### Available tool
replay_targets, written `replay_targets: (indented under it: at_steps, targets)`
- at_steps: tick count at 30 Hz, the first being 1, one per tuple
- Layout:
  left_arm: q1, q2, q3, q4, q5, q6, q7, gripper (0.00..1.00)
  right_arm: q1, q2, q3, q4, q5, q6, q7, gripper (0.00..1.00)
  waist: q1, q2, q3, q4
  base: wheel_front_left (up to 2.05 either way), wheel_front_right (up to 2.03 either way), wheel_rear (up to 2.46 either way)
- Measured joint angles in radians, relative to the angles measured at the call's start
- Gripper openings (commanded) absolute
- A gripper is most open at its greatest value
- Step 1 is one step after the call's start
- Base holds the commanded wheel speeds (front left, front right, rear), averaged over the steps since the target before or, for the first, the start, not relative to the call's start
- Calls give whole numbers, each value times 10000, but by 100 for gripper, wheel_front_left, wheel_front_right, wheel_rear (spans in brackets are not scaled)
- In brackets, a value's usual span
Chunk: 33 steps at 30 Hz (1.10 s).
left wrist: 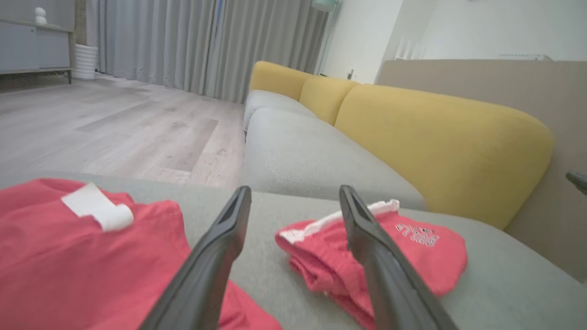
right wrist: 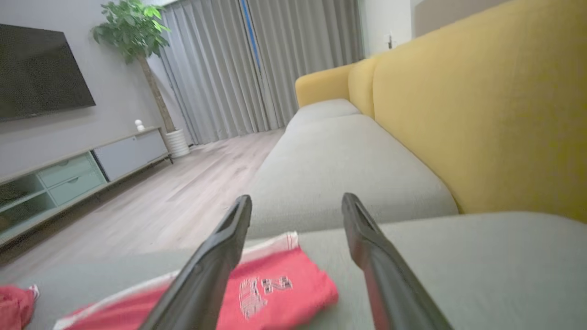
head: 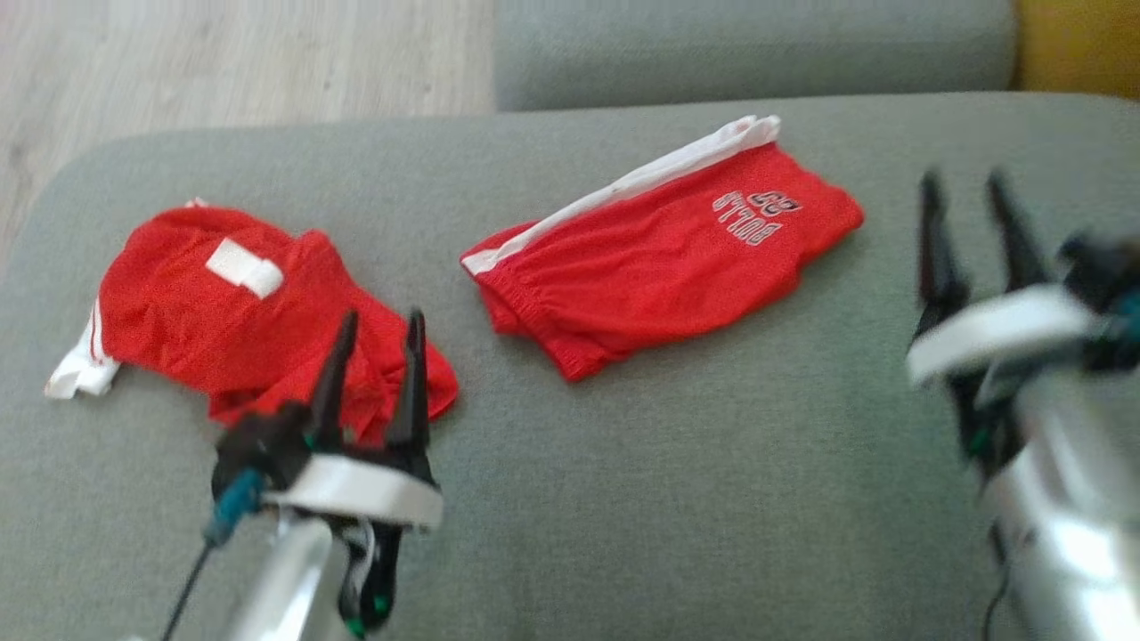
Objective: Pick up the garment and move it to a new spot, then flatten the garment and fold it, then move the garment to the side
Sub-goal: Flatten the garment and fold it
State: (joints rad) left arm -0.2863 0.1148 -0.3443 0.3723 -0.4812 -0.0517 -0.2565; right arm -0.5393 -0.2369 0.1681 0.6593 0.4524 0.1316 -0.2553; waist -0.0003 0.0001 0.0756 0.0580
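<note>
Spread and empty, the left gripper [head: 383, 316] and right gripper [head: 964, 182] are hovering over the grey cushion [head: 712, 499].
The crumpled red garment [head: 223, 303] is lying just ahead of the left gripper, with the folded red shorts [head: 659, 258] mid-cushion. The fabric is looking light, limp and slippery, so pinching a hemmed edge seems best.

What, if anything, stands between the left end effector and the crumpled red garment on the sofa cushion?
Nothing visible does. The left end effector is open, its tips at the near edge of the crumpled red garment on the grey cushion. The folded red shorts lie apart, to its right.
</note>
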Motion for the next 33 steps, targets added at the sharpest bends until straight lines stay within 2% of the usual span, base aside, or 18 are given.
replay_targets:
  at_steps: [6,12,24,29,33]
  targets:
    - [1052,-360,374,127,460,-203,0,100,2548,1237,-1011,-932,-1279,0,0,100,0,0,-457,-313,0,0,0]
    - [1439,-564,897,88,809,-372,0,100,3429,1680,-1365,-1363,-1783,0,0,100,2,0,-526,-489,0,0,0]
    - [1414,-640,878,0,1127,-558,0,100,3220,1810,-1739,-1599,-1912,0,123,100,3,0,-142,-334,0,0,0]
    - [935,-648,721,-42,1110,-631,0,100,2050,1822,-2380,-1233,-1078,0,959,100,5,0,359,-23,0,0,0]
    - [494,-669,403,-58,1053,-642,0,100,856,1806,-2968,-472,-161,0,1919,100,5,0,777,395,0,0,0]
